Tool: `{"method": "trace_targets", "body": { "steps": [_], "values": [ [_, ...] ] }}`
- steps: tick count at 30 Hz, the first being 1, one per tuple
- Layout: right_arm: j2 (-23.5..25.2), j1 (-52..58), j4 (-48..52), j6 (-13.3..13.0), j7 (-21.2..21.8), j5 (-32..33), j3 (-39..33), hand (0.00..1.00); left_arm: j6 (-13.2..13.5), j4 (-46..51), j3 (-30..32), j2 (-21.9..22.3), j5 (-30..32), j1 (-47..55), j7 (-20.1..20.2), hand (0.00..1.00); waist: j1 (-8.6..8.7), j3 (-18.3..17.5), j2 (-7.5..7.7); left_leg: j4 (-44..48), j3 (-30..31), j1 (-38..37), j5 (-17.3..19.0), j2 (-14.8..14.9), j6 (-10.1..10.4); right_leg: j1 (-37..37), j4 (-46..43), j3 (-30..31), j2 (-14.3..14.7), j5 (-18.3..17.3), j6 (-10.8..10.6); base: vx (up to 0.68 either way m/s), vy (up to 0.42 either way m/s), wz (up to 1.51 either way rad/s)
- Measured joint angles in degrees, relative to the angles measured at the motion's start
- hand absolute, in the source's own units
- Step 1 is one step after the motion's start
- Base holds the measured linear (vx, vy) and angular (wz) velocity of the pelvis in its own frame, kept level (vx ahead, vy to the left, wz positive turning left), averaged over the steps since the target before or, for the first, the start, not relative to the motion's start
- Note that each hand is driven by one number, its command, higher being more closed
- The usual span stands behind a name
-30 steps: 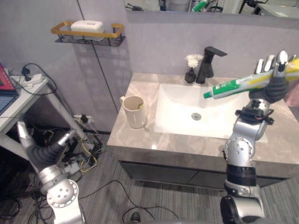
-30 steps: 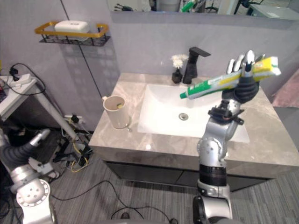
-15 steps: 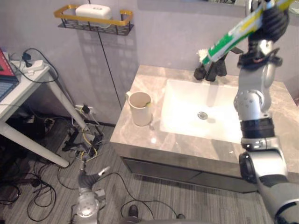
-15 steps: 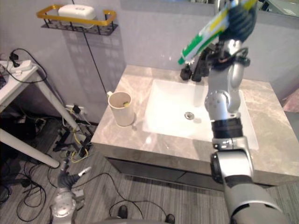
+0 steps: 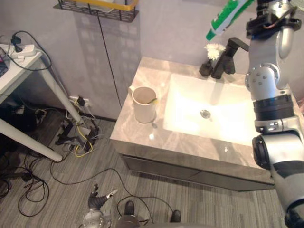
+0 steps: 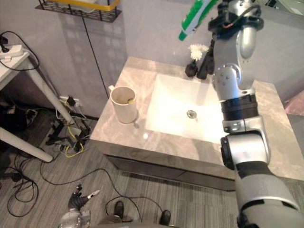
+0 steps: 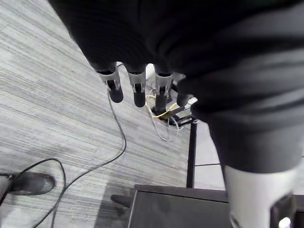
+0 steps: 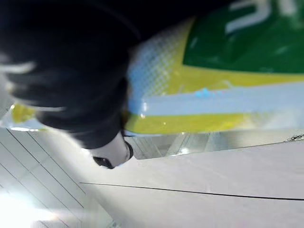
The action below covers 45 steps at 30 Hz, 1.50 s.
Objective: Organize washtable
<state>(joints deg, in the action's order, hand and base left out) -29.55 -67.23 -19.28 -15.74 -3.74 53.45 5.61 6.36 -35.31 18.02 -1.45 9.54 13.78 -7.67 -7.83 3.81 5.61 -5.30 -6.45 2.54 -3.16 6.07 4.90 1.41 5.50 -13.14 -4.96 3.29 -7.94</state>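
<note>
1. Toothpaste tube (image 5: 227, 18) comes first in the left eye view. It is held high above the faucet (image 5: 229, 57) and flower vase (image 5: 211, 59), cap end angled down. We judge the height is meant to clear both.
2. Right eye view: the cup (image 6: 124, 103) stands mouth up on the counter (image 6: 118, 137), left of the basin (image 6: 180, 95), with something small and yellow at its rim. We take it as the likely holder for the tube.
3. Left wrist view: the left hand (image 7: 135, 90) hangs low over the floor (image 7: 47, 95), fingers straight and loose, holding nothing. We think it is parked out of the way.
4. Right wrist view: the right hand (image 8: 71, 85) is curled round the tube's wide yellow end. We judge this grip leaves the cap end free to go in first.
</note>
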Motion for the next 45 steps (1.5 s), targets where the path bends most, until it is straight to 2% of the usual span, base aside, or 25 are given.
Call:
{"method": "trace_targets", "body": {
  "steps": [10, 17, 26, 30, 39, 45],
  "values": [
    [-1.52, -4.28, -0.35, 1.02, 1.52, -0.19, 6.35, 1.0, -0.86, -5.93, 0.15, -0.14, -2.16, -1.58, 0.18, 0.0, -0.45, 1.75, 1.7, 0.0, 0.61, 0.22, 0.04, 0.02, -0.01, -0.01, -0.25, -0.33, 0.01, 0.0, 0.0, 0.0, 0.005, 0.03],
    [-2.26, -6.06, -3.29, 1.18, 2.49, 0.02, 8.66, 1.0, -0.94, -10.2, 0.54, -2.28, -2.21, -1.65, 0.34, 0.0, -0.79, 2.56, 3.19, 0.0, 0.98, 0.64, 0.04, 0.03, -0.01, 0.24, -0.43, -0.54, 0.01, 0.0, 0.0, 0.0, 0.005, 0.03],
    [-4.06, -9.09, -4.18, 1.62, 2.86, -0.08, 11.04, 1.0, -0.93, -10.56, 0.63, -2.9, -2.26, -2.33, 1.25, 0.0, -0.77, 2.89, 3.78, 0.0, 1.35, 1.41, 0.04, 0.05, -0.01, 0.85, -0.42, -0.73, 0.07, 0.1, 0.04, 0.01, 0.002, 0.02],
    [-4.48, -9.92, -4.19, 1.62, 2.84, -0.15, 11.17, 1.0, -0.87, -11.32, 0.61, -3.46, -2.4, -3.78, 1.24, 0.0, -0.87, 3.55, 4.95, 0.0, 1.55, 1.54, 0.05, 0.08, -0.01, 0.89, -0.42, -0.79, 0.08, 0.3, 0.14, 0.0, 0.0, 0.0],
    [-4.58, -12.81, -5.43, 1.61, 2.55, -2.44, 12.87, 1.0, -0.75, -11.32, 0.6, -3.56, -4.12, -3.8, 1.15, 0.0, -1.07, 3.77, 5.08, 0.0, 1.73, 1.96, 0.1, 0.1, -0.09, 1.18, -0.29, -0.87, 0.12, 0.63, 0.15, 0.0, 0.0, 0.0],
    [-4.59, -14.33, -7.16, 1.61, 2.35, -4.02, 13.08, 1.0, -0.76, -11.45, 0.59, -3.74, -4.25, -3.81, 1.14, 0.0, -2.28, 3.8, 5.12, 0.01, 2.01, 2.76, 0.08, 0.08, -0.09, 1.88, -0.32, -1.09, 0.14, 0.64, 0.15, 0.0, 0.001, 0.01]
  ]
}}
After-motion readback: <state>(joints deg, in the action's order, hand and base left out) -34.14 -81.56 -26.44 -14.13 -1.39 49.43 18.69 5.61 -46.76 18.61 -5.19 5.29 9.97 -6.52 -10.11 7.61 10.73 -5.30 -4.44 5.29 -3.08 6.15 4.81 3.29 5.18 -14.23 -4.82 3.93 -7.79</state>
